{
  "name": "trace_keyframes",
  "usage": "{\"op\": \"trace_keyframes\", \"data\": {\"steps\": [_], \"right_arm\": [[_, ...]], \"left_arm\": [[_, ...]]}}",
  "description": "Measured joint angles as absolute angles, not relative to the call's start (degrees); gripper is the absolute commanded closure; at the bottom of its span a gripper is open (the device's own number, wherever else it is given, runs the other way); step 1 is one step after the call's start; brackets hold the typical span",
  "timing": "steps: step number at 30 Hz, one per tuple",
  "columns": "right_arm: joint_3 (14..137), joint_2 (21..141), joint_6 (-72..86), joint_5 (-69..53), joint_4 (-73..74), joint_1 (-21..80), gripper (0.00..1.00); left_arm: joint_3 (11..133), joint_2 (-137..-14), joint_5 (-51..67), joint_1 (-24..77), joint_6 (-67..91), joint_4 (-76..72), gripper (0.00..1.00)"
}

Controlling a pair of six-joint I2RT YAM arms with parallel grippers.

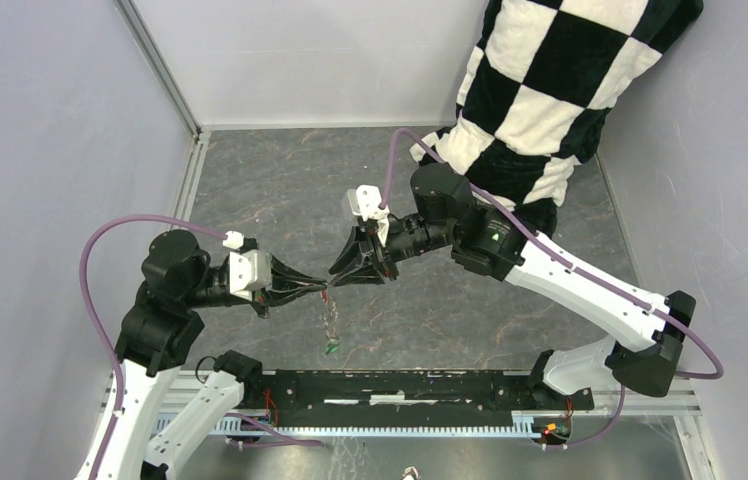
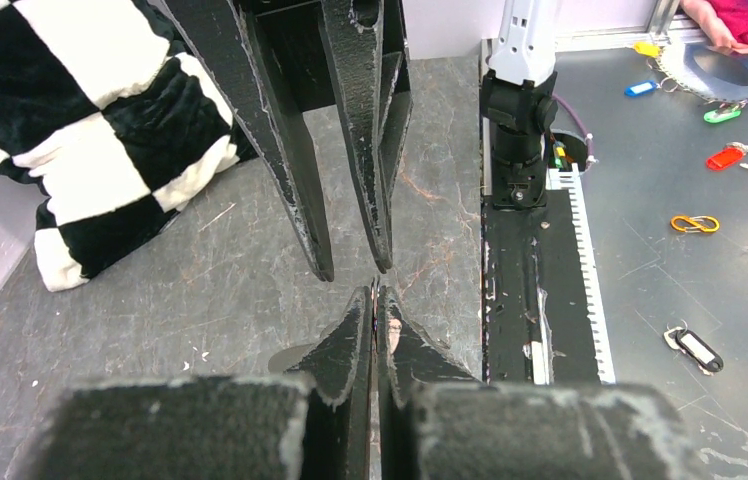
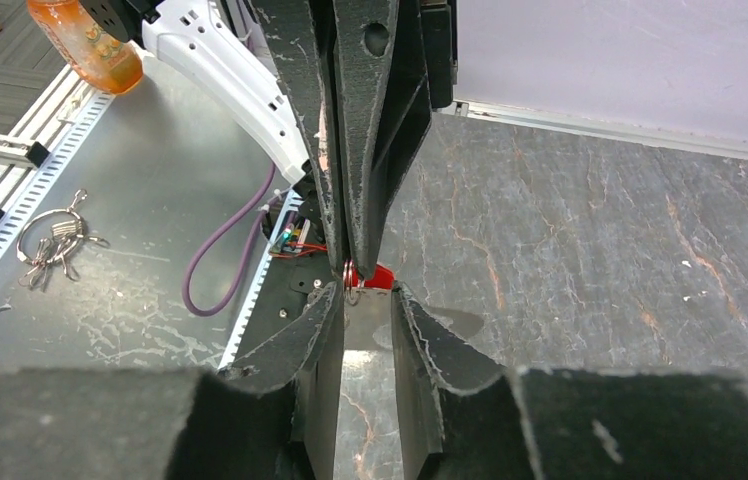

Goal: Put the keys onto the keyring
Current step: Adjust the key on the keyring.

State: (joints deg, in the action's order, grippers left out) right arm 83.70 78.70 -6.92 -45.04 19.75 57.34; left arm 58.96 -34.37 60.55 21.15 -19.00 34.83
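Both arms meet tip to tip over the middle of the grey marbled table [image 1: 510, 180], slightly left of centre, raised off the surface.

The left gripper [image 2: 378, 305] reaches in from the left. Its fingers are pressed together, pinching the red key [image 3: 380, 277] at their very tips. The red head pokes out on the far side of the tips, and a small metal ring [image 3: 351, 270] sits right at the pinch. Which part of the key the pads grip is too small to tell.

The right gripper [image 3: 367, 300] comes in from the right, facing the left one. Its fingers are spread with a clear gap and hold nothing. The red key sits just beyond that gap, close to the tips, and contact cannot be told.

The keyring [image 1: 327, 318] shows in the top view, as a thin grey glinting strand. It hangs down from the pinch point toward the near edge, and its shape is not readable. The green key [image 1: 331, 347] is at the low end of that strand, near the black base rail [image 1: 420, 385]. Whether it is attached or resting on the table cannot be told.

A black-and-white checkered cloth [image 1: 550, 90] sits at the far right of the table, behind the right arm. Off the table on the metal bench lie an orange carabiner [image 2: 695, 223], red key tags [image 2: 725, 157] and a black tag [image 2: 695, 347]. A bunch of keys [image 3: 50, 240] and an orange bottle [image 3: 85, 40] are on the other side.
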Motion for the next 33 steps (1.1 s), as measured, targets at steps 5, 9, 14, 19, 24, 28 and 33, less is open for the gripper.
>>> {"op": "trace_keyframes", "data": {"steps": [5,9,14,19,24,28,33], "right_arm": [[83.5,79.0,-6.2,-45.1,19.2,57.4,0.74],[83.5,79.3,-6.0,-45.2,19.1,57.4,0.74],[83.5,79.5,-5.7,-45.4,18.9,57.4,0.72],[83.5,79.6,-5.6,-45.5,18.9,57.6,0.72],[83.3,79.7,-5.6,-45.7,18.9,57.6,0.75],[83.2,79.7,-5.4,-46.0,18.8,57.7,0.79],[82.6,80.1,-4.5,-46.0,17.7,57.7,0.87]], "left_arm": [[59.0,-34.4,60.5,21.1,-19.2,35.1,0.98],[59.0,-34.4,60.2,21.1,-19.7,35.3,0.98],[58.9,-34.4,60.1,21.1,-20.0,35.5,0.98],[58.7,-34.3,60.0,21.1,-20.0,35.4,0.98],[58.6,-34.3,59.6,21.1,-20.0,35.4,0.98],[58.3,-34.1,58.7,21.1,-20.0,34.9,0.98],[57.7,-33.8,58.3,21.1,-19.9,33.8,0.98]]}}
